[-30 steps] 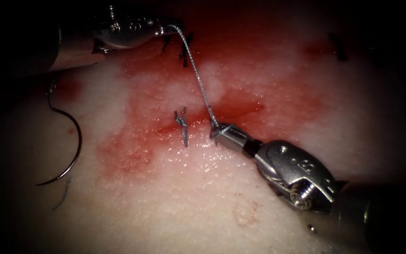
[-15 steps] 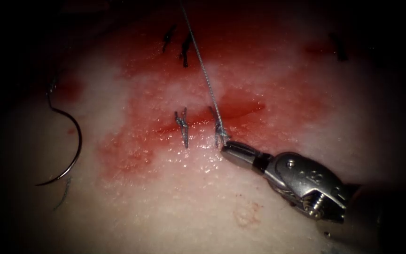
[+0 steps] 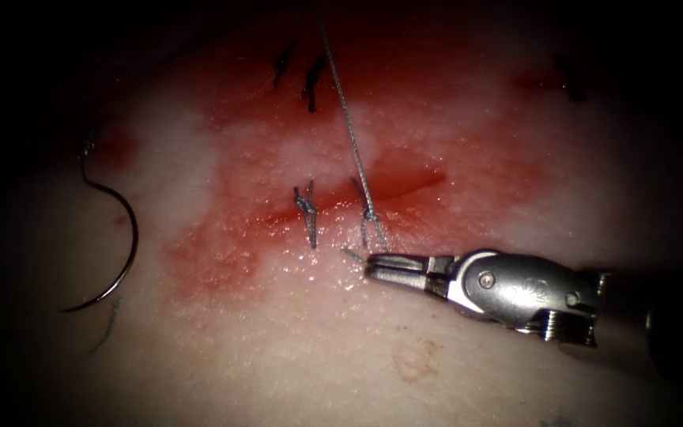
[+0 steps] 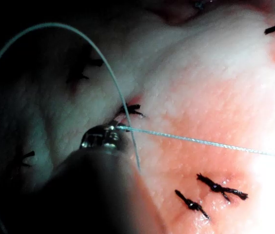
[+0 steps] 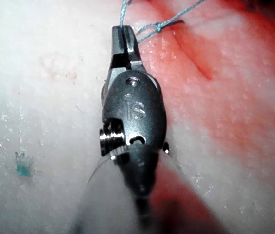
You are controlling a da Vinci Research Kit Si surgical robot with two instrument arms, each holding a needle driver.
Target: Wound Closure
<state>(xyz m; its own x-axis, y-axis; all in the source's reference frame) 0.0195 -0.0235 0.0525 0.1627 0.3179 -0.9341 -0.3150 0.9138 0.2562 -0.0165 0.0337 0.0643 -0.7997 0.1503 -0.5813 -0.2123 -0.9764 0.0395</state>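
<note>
Both tools (image 3: 373, 267) (image 4: 114, 132) pinch thread (image 3: 352, 134) taut at the cut (needle (image 3: 117, 237) lies free, left side).

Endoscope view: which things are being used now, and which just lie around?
In use: right tool and left tool, each holding the thread; the cut.
Lying about: needle, on the tissue left of the cut, not in it, unheld; finished stitch.
</note>
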